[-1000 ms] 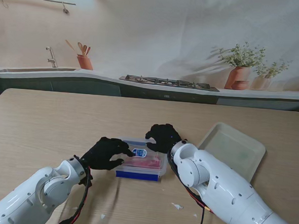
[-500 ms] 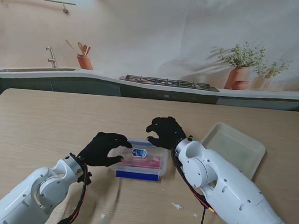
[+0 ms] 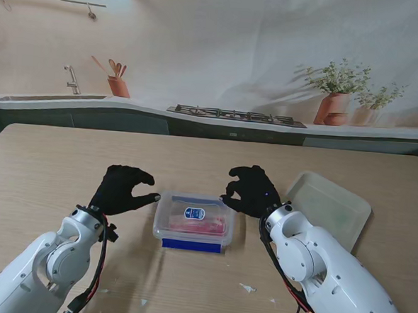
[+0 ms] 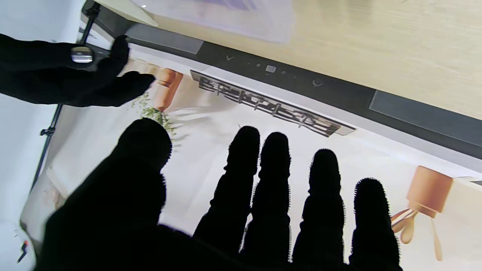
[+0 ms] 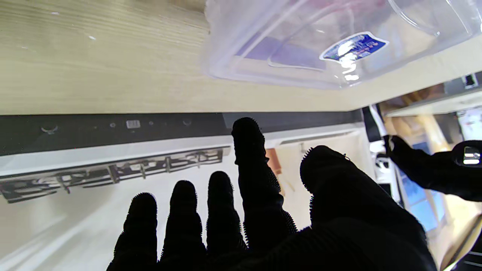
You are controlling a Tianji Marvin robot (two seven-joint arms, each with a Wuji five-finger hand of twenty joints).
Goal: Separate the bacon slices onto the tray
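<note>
A light wooden table (image 3: 67, 162) stretches out in front of me, with a kitchen backdrop behind it. Near the middle sits a clear plastic container (image 3: 193, 221) with its lid on and a blue label on top. Pink bacon slices (image 3: 194, 226) show through its wall, still packed together inside.

My left hand (image 3: 122, 189), in a black glove, hovers just to the left of the container, not touching it. Its fingers are loosely curled and spread, and it holds nothing. From my left wrist camera, the four fingers (image 4: 275, 188) and the thumb stand apart against the backdrop, with nothing between them.

My right hand (image 3: 251, 191), also gloved in black, hovers just to the right of the container's far corner. I cannot tell whether a fingertip grazes the lid's edge. This hand is empty too, fingers apart. My right wrist camera shows the fingers (image 5: 248, 162) separated, with the container (image 5: 301, 49) and its blue label close ahead of them on the table.

A pale, empty-looking tray (image 3: 326, 206) lies farther to the right, just beyond my right hand, set at an angle on the table. A few small white scraps (image 3: 247, 288) lie on the table nearer to me.
</note>
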